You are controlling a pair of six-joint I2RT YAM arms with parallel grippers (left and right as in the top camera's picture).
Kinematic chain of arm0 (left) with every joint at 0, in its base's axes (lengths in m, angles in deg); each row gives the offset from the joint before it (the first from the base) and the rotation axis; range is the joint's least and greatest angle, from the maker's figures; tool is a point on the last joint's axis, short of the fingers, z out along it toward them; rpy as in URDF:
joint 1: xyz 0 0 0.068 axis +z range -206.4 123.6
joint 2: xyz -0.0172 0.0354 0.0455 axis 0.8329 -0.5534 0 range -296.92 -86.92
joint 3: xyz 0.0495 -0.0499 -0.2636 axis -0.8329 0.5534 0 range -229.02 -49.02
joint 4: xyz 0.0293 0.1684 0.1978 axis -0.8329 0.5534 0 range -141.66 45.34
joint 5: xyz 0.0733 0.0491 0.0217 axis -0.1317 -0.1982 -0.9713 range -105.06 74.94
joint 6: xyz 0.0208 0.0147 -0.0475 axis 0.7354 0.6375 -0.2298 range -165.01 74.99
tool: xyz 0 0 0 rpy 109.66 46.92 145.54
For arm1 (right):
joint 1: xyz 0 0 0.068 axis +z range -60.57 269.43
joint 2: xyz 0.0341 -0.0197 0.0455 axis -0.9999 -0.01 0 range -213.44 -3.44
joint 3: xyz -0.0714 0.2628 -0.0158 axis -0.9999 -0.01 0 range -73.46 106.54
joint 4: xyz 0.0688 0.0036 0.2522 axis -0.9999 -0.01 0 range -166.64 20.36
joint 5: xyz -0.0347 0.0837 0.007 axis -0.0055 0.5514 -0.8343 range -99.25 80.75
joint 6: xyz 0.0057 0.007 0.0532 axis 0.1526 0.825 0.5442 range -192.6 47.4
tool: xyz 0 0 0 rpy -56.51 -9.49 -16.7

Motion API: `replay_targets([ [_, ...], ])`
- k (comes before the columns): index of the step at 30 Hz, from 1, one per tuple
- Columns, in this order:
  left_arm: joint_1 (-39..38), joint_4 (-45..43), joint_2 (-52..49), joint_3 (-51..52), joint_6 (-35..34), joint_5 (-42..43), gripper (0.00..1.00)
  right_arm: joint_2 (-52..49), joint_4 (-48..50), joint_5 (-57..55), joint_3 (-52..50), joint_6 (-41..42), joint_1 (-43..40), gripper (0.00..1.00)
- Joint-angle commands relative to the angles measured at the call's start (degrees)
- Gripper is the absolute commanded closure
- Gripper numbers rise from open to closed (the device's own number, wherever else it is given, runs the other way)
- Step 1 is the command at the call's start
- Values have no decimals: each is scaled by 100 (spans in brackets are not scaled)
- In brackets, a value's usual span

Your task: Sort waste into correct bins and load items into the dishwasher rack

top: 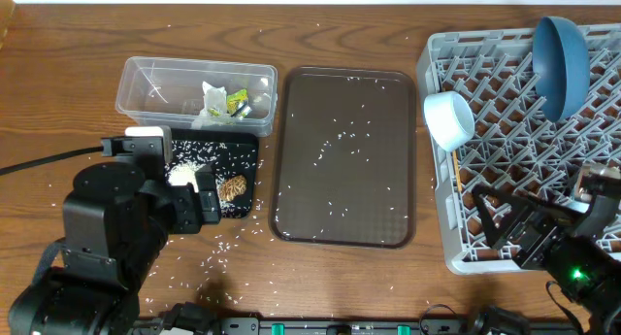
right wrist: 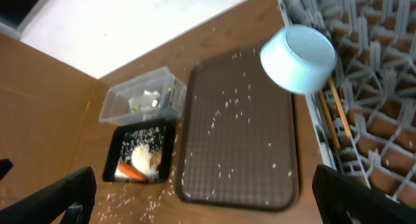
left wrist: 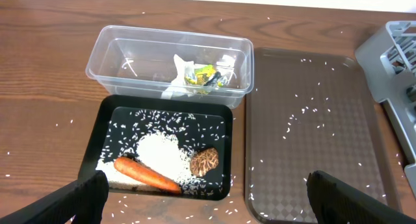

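Observation:
The clear tub (left wrist: pixel 107 52) holds the crumpled white tissue (left wrist: pixel 177 68) and the yellow-green wrapper (left wrist: pixel 205 74). In front of it the black tray (left wrist: pixel 104 123) holds a rice pile (left wrist: pixel 161 154), the orange carrot stick (left wrist: pixel 146 174) and the brown lump (left wrist: pixel 203 161). My left gripper (left wrist: pixel 208 208) is open and empty, hovering over the tray's near edge. The grey rack (top: pixel 485 248) at the right holds the dark blue plate-bowl (top: pixel 561 63) and the white bowl (top: pixel 448 118), both on edge. My right gripper (right wrist: pixel 211 204) is open and empty over the rack's near left corner. The small cups are out of view.
The large dark brown serving tray (top: pixel 342 155) lies between the bins and the rack, with scattered rice grains on it. Loose rice (top: pixel 228 246) dots the wooden table around the black tray. Wooden sticks (right wrist: pixel 335 117) lie in the rack by the white bowl.

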Motion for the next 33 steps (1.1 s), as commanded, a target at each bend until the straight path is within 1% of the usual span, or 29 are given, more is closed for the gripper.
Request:
replay_targets([
  [1,22,0,-17,-4,52,-120,2,-9,-15,-382,22,-273,66,1],
  [3,22,0,-17,-4,52,-120,2,-15,131,-667,15,-850,168,1],
  [6,22,0,-17,-4,55,-120,2,-4,520,-647,-162,-2509,632,1],
  [8,22,2,-20,-4,52,-120,2,-4,1040,-638,-411,-3134,931,1],
  [10,22,2,-22,-4,52,-120,2,39,1563,-693,-710,-3309,1250,1],
  [13,22,2,-20,-4,55,-120,2,354,2527,-898,-1449,-3324,1554,1],
  [16,22,2,-22,-4,52,-120,2,949,3456,-973,-2479,-3331,1722,1],
  [20,22,2,-22,-4,52,-120,2,1858,4291,-988,-3862,-3333,1821,1],
  [26,22,0,-22,-4,52,-120,2,3136,4754,-962,-5447,-3327,1825,1],
  [31,22,2,-22,-4,52,-120,2,3936,5112,-931,-6293,-3305,1825,1],
  [33,22,2,-22,-4,55,-120,2,3954,5233,-938,-6463,-3307,1827,1],
])
